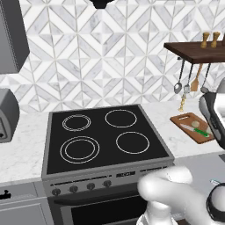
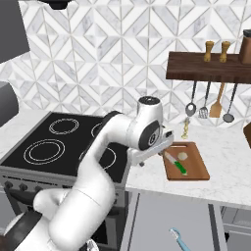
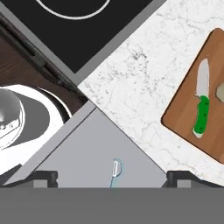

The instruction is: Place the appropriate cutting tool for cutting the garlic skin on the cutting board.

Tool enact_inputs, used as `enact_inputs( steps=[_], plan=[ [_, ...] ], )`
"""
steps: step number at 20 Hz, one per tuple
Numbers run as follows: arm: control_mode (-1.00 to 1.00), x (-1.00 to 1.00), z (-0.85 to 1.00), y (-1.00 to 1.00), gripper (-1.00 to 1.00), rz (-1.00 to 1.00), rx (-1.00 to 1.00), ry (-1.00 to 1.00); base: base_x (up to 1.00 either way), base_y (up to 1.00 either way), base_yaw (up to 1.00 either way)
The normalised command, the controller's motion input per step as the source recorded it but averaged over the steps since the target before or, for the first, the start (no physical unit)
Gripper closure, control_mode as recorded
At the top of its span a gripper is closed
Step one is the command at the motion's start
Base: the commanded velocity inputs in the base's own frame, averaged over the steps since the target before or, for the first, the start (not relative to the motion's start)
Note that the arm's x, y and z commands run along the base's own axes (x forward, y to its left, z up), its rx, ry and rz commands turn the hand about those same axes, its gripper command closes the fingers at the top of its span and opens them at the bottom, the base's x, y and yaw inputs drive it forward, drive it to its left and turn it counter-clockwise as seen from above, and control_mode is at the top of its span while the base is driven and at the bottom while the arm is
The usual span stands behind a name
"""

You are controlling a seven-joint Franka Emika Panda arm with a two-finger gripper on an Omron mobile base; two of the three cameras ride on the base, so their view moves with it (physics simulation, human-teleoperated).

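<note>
Looking down along the gripper (image 3: 112, 183), its two dark fingertips stand wide apart at the bottom of the hand view, holding nothing. Just beyond them lies a grey open drawer with a small pale blue peeler (image 3: 116, 169) inside. Past the drawer runs the white marbled counter (image 3: 131, 92), and on it, up and to the right, rests the reddish-brown cutting board (image 3: 183, 109).

The green-handled knife (image 3: 201, 107) already lies flat on the board, blade pointing away from the handle — with the pale garlic (image 3: 220, 92) just beside it, also on the board. Farther off sits the black stovetop (image 1: 105, 136), and on the wall a dark shelf (image 2: 206, 67) with hanging utensils.

Judging from this, the placing step looks finished. The knife lies well apart from the empty gripper, so the next move likely calls only for pulling the arm clear without brushing the board.
</note>
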Motion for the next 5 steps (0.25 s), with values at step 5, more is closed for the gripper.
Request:
enact_inputs(
  steps=[5],
  plan=[
    [-1.0, -0.57, 0.46, 1.0, -1.0, 0.03, -0.05, -0.02, 0.0, 0.0, 0.0]
  ],
)
